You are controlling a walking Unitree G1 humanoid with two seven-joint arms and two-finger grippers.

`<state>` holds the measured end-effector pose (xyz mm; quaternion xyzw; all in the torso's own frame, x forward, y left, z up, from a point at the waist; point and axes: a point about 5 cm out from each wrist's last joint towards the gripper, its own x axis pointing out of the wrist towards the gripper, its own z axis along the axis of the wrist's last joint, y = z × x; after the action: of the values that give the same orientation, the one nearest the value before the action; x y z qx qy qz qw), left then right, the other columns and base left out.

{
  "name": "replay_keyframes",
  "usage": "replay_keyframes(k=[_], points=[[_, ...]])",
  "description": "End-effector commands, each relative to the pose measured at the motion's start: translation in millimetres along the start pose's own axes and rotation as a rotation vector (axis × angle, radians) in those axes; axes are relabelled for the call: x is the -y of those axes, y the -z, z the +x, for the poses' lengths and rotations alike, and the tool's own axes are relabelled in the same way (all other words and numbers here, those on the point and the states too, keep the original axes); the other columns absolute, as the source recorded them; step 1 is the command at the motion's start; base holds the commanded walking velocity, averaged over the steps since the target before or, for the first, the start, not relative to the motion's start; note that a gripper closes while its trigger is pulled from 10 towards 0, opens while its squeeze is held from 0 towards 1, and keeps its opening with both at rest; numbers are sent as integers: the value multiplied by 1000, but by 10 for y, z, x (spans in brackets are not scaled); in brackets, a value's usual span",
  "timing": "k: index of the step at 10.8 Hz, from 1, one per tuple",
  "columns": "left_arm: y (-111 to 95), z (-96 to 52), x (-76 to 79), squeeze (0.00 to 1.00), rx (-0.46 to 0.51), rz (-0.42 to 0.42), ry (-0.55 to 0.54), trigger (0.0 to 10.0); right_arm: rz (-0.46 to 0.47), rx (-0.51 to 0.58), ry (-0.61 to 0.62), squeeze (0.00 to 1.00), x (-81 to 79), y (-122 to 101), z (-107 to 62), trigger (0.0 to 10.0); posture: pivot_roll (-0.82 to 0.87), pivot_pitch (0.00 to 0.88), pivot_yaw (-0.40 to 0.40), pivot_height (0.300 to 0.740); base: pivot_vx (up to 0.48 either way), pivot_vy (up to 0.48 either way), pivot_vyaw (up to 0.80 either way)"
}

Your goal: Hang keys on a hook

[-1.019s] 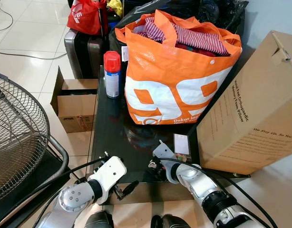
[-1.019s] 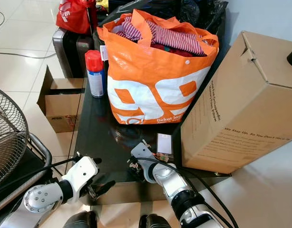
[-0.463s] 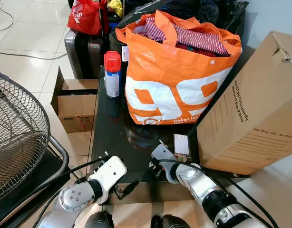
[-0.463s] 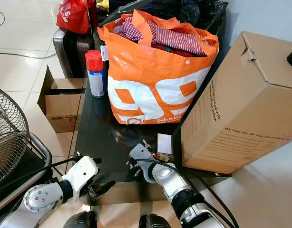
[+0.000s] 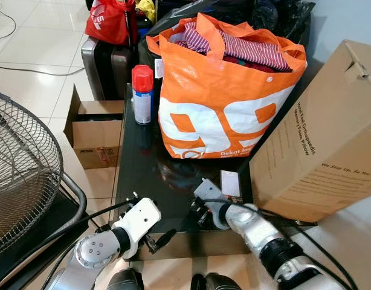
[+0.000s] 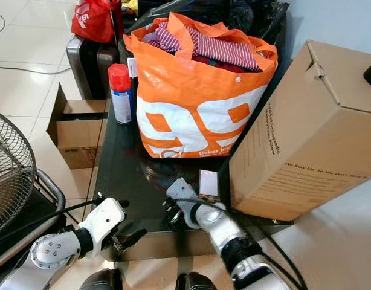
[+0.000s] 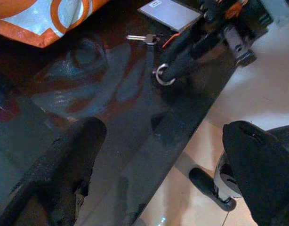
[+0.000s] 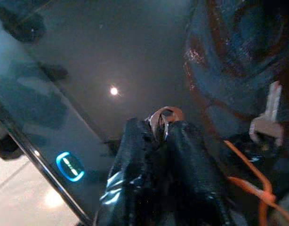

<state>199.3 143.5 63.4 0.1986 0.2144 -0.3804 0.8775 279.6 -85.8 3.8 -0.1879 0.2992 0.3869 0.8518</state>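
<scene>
The keys lie on the black glass table [image 5: 143, 169] near its front edge: a metal ring [image 7: 164, 75], a small silver key [image 7: 142, 37] and an orange cord [image 8: 248, 181]. My right gripper [image 5: 196, 212] rests low on the table, shut on the ring [image 8: 162, 120], which sits pinched between its fingertips. The key [image 8: 269, 113] trails to one side on the glass. My left gripper [image 5: 156, 240] hangs open just off the table's front edge, to the left of the keys, holding nothing.
A full orange bag [image 5: 225, 90] and a red-capped spray can [image 5: 142, 93] stand at the back of the table. A white card [image 5: 230, 183] lies by the keys. A big cardboard box [image 5: 318, 139] stands right; a fan [image 5: 19, 175] and an open carton [image 5: 98, 133] left.
My right wrist has turned and slid a little toward the white card, covering the key from the head views. Its fingers stay at the ring. The left arm has not moved.
</scene>
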Motion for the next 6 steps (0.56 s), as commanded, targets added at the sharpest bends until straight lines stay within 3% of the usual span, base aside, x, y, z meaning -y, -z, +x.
replay_keyframes(k=[1,5,6], points=[[-26,9,30,0,10,17,17,10000,-10,6,-13,0,53,20,-69,0,35,120,-144,740,0,0,0],[-5,11,-12,0,10,33,16,10000,-39,62,-8,0,207,-80,-239,0,36,95,-133,740,0,0,0],[-1,12,-31,0,12,39,16,10000,55,84,1,0,198,-88,-243,0,36,92,-128,740,0,0,0]])
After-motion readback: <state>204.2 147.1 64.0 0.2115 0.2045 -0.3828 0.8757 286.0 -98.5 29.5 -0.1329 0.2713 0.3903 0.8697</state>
